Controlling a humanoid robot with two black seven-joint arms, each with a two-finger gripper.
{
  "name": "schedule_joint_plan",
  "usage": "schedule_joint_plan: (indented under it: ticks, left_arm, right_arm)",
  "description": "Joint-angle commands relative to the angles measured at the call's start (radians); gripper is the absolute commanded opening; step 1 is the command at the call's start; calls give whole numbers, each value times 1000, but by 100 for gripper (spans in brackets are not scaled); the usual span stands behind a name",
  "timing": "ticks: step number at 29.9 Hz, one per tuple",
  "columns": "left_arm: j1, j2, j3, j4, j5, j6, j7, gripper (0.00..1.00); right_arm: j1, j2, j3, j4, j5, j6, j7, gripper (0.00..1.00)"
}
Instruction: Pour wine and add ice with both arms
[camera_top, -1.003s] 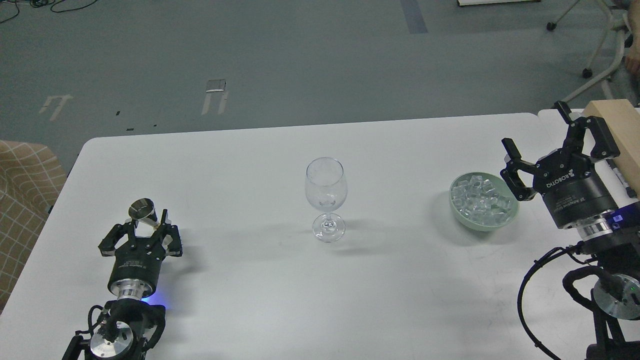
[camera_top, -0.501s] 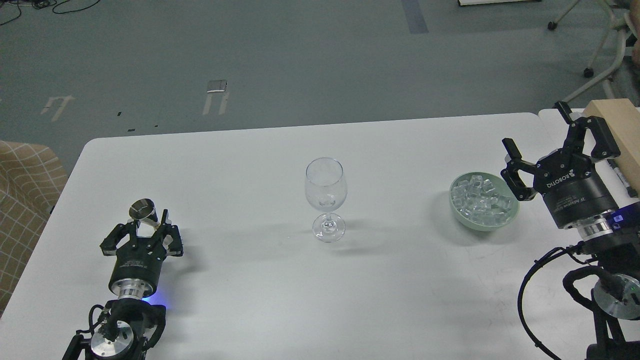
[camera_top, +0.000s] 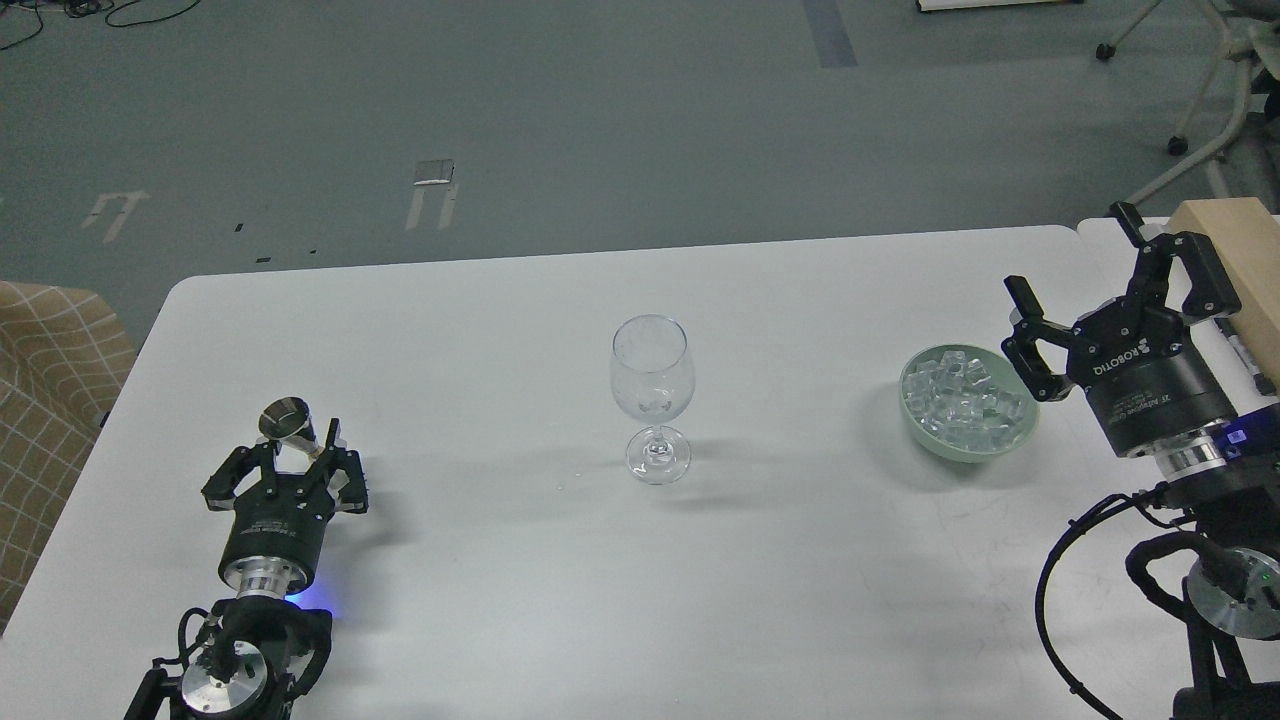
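Note:
A clear, empty stemmed wine glass (camera_top: 652, 385) stands upright at the middle of the white table (camera_top: 500, 330). A pale green bowl (camera_top: 935, 440) at the right holds many small clear ice cubes (camera_top: 962, 398). My right gripper (camera_top: 1070, 253) is open and empty, just right of the bowl, with one finger by the bowl's far right rim. My left gripper (camera_top: 297, 447) lies low at the table's front left, its fingers closed around the base of a small tilted metal cup (camera_top: 286, 420). No wine bottle shows.
A light wooden block (camera_top: 1235, 255) lies on a second table at the far right, close behind my right gripper, with a dark pen (camera_top: 1246, 358) beside it. A checked brown cushion (camera_top: 50, 400) sits off the table's left edge. Chair legs (camera_top: 1190, 130) stand on the floor beyond.
My left gripper and the metal cup have stayed in place. The right arm, glass and bowl have not moved.

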Motion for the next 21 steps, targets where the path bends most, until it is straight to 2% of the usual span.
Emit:
schedule_joint_plan:
  ticks: [1, 12, 21]
  left_arm:
    - [3, 0, 0, -10, 0, 0, 12, 54]
    - [9, 0, 1, -20, 3, 4, 36, 53]
    - [12, 0, 1, -20, 3, 6, 38, 53]
  right_arm:
    - [0, 0, 0, -1, 2, 0, 0, 100]
    - [-2, 0, 1, -5, 2, 0, 0, 100]
    - [-2, 0, 1, -5, 2, 0, 0, 100]
